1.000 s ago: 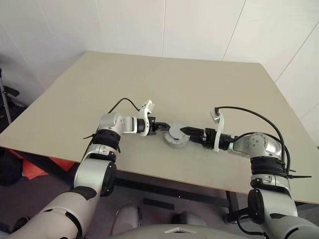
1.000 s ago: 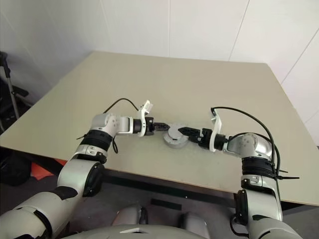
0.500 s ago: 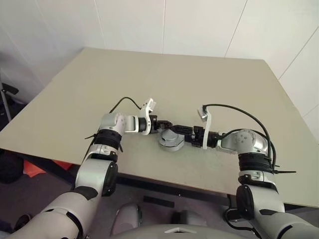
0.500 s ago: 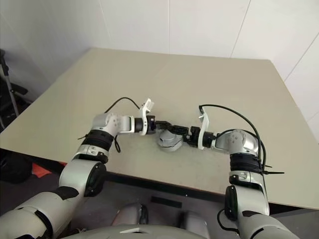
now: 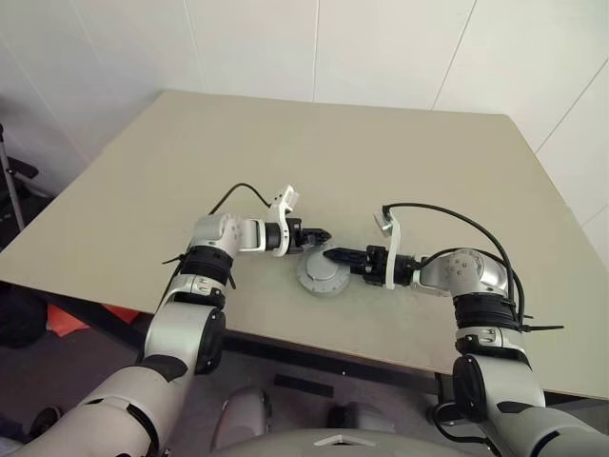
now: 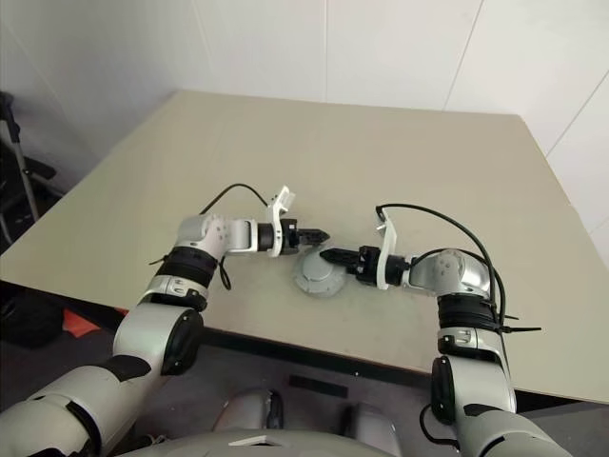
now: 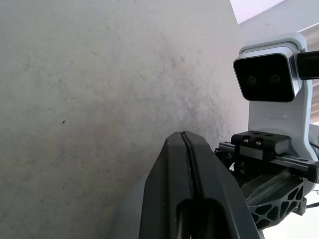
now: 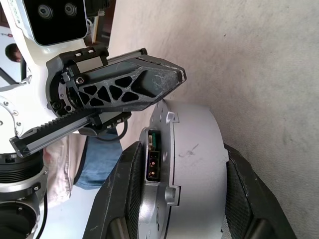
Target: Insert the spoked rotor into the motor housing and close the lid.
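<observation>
You see the housing [image 5: 321, 275] at lower centre of the head view, on the table [image 5: 381, 162]; your right gripper [image 5: 331, 256] has its fingers clamped around it; your left gripper [image 5: 324, 232], jaws pressed together and empty, sits just above it.

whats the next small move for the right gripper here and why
Probably finish closing the right gripper on the motor housing to steady it. In the right wrist view its fingers flank the silver housing, which looks closed. The left gripper is shut, holding nothing, just beside the housing.
</observation>
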Available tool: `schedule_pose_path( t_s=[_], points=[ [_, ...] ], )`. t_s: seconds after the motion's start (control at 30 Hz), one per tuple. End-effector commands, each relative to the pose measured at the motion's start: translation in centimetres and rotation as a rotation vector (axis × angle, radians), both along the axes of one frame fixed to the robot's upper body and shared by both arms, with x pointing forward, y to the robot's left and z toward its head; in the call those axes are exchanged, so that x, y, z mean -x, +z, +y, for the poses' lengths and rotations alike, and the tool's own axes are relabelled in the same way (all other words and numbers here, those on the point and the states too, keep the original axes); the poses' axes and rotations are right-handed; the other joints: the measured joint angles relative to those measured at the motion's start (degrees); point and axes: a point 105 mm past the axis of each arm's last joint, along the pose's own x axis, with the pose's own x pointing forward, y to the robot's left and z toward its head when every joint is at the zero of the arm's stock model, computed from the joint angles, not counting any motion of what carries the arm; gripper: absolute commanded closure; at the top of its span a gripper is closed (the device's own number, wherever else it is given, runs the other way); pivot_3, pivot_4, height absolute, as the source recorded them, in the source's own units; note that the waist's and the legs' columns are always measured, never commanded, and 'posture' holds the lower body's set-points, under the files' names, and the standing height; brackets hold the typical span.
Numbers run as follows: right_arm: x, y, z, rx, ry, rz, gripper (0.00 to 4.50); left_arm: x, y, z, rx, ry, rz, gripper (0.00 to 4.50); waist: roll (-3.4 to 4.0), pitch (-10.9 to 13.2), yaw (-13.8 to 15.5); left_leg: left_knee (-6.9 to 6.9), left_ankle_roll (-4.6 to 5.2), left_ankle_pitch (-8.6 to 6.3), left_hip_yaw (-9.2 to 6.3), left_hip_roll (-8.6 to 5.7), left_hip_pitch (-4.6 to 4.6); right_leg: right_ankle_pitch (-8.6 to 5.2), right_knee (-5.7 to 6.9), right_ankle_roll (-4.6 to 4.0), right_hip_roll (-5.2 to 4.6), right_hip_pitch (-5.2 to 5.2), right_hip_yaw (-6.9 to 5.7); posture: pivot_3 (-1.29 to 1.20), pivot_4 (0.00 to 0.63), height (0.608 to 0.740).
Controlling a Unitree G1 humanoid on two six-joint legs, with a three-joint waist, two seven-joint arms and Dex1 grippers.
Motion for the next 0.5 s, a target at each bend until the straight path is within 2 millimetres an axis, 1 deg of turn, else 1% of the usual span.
schedule_pose_path(
  t_s=[0.03,0.2,0.3,0.5],
  points=[
    [-0.3,1.1,0.8,-0.038,0.023,-0.041,2.33,0.4,-0.7,-0.3,-0.028,-0.015,0.019,4.50,0.00,0.00,0.00,0.01,0.00,0.00,0.00,0.00,0.00,0.00,0.00,0.00,0.00,0.00,0.00,0.00,0.000,0.740],
    [-0.7,0.9,0.6,-0.025,0.004,-0.037,2.40,0.2,-0.6,-0.2,-0.018,-0.002,0.014,4.50,0.00,0.00,0.00,0.02,0.00,0.00,0.00,0.00,0.02,0.00,0.02,0.00,0.00,0.02,0.00,0.00,0.000,0.740],
    [-1.2,1.0,0.5,-0.026,-0.018,-0.036,2.40,-0.5,0.2,0.2,0.022,0.040,-0.011,4.50,0.00,0.00,-0.04,0.03,0.00,0.01,0.00,0.00,0.03,0.00,0.04,0.00,0.00,0.02,0.00,0.00,0.000,0.740],
    [-2.5,0.7,0.3,-0.032,-0.081,-0.025,2.40,-2.3,1.8,2.3,0.098,0.168,-0.123,4.50,0.00,0.00,-0.13,0.07,-0.08,0.05,-0.02,0.01,0.03,0.01,0.10,-0.01,0.00,0.00,-0.02,0.00,0.000,0.740]
  ],
)
